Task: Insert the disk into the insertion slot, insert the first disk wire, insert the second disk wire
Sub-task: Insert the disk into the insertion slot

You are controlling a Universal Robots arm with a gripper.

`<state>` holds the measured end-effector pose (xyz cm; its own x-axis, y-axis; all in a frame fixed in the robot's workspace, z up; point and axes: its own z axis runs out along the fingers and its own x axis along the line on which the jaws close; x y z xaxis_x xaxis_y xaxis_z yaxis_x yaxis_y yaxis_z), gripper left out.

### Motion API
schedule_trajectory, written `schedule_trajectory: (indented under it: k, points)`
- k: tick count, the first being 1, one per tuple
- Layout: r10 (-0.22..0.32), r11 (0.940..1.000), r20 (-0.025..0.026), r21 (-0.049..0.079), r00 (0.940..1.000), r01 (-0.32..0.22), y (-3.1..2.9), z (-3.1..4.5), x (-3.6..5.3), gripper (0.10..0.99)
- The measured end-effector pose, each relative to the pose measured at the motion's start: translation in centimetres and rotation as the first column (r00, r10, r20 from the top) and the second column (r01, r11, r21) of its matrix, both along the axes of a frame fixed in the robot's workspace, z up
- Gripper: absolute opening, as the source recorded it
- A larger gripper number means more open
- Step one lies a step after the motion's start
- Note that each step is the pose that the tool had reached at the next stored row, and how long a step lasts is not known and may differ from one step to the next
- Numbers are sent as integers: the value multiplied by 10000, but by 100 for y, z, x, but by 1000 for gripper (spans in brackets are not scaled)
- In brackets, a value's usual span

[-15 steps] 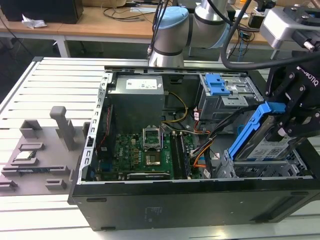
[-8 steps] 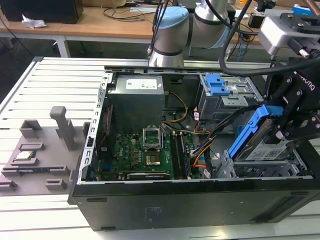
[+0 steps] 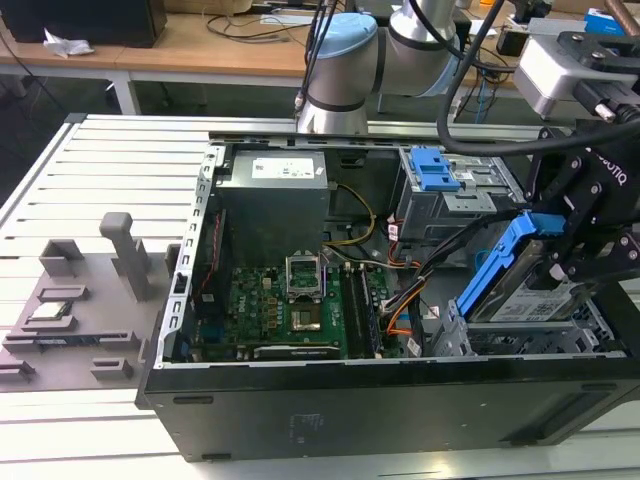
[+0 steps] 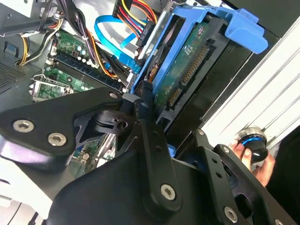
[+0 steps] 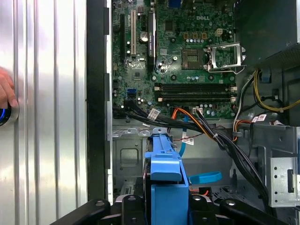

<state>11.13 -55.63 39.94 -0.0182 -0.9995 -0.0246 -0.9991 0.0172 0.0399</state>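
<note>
The gripper (image 3: 560, 250) pinches the disk (image 3: 530, 290) across its blue carrier (image 5: 164, 173), one finger (image 4: 145, 101) pressed on the carrier's edge. The disk hangs tilted in the case's (image 3: 300, 400) near corner at the exterior view's right. Its low end is at the mouth of the slot (image 3: 520, 340) and its high end is raised above the case rim. Whether it already touches the slot's walls is hard to say.

The disk should handle as a stiff, dense block, heavy for its bulk. The second wrist view shows its bare green board (image 4: 187, 65) and connector pins, which a knock would hurt. The carrier is smooth plastic and likely gives a little, so the long side rails are the safe hold, away from board and pins.

Room inside the case is tight. The slot looks barely wider than the disk, and cables (image 5: 206, 129), black, orange and a flat blue one, run just beside it. The case sits on a ridged metal table (image 3: 120, 160). A hand (image 4: 255, 159) rests on a knob on the table, just outside the case wall.
</note>
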Motion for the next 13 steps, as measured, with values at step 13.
schedule_trajectory:
  k: [13]
  points:
    - [0,10000,0,-1,10000,0,0,-6,0,110]
